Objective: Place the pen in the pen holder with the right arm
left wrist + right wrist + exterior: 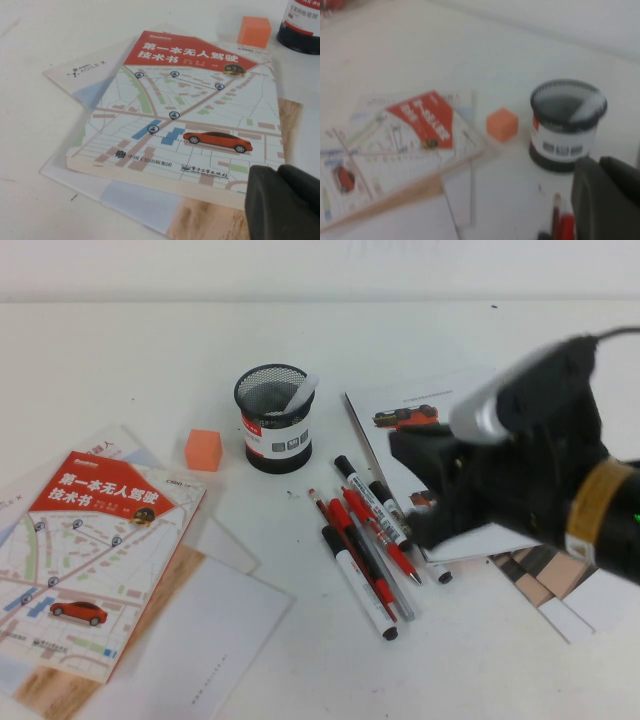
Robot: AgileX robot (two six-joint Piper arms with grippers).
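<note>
My left gripper hangs short of the map-covered book — fingers closed. On the white bench, the pen already leans in the pen holder, tip up-right. My right gripper, fingers closed empty, hovers over the markers.

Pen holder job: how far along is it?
Done, it seems: the white pen leans inside the pen holder, its end poking above the rim. In hand: nothing; the right end effector is shut and empty, raised near the loose pens beside the holder. The left end effector hangs short of the book. Left: probably only parking the arm.
</note>
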